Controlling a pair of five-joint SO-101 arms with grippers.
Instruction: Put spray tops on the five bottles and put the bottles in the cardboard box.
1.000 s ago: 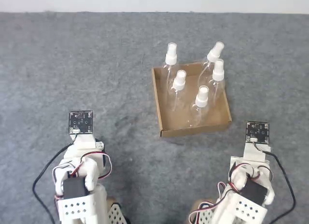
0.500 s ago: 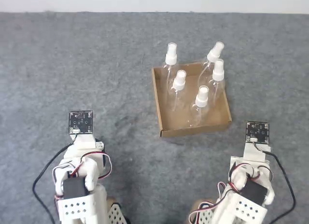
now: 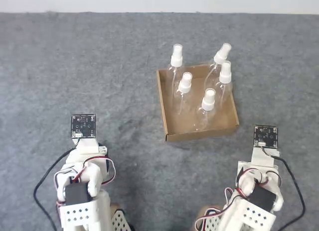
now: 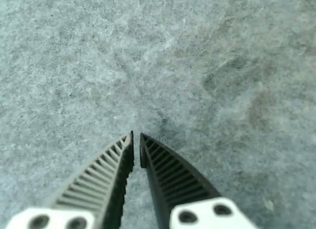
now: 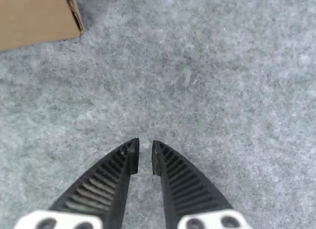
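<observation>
- Five clear plastic bottles (image 3: 203, 114) stand upright and close together in the cardboard box (image 3: 199, 135), each with a white spray top (image 3: 185, 82) on it. The two farthest lean their tops out past the box's far wall.
- The box sits on the grey counter (image 3: 75, 66), right of the middle and nearer the far edge. One of its corners shows in the right wrist view (image 5: 34, 17).
- The left hand (image 4: 137, 135) hangs over bare counter near the near-left corner. Its fingers are pressed together but for a hairline slit and pinch nothing.
- The right hand (image 5: 144, 141) is near the near-right corner, just short of the box. Its fingers are drawn together with a narrow gap and it is also empty.
- Both arms, left (image 3: 82, 176) and right (image 3: 256, 186), are folded back at the near edge, well apart from the bottles.
- Judged from how things lie, the task looks finished, with nothing left out on the counter to cap or load.
- The bottles look empty, so they should be light, thin-walled, a little springy and smooth enough to slip.
- They would tip easily, being tall and top-heavy with the sprayers on.
- The best hold is probably the neck just under the top, or a gentle grip across the mid-body. A hard squeeze could dent the wall.
</observation>
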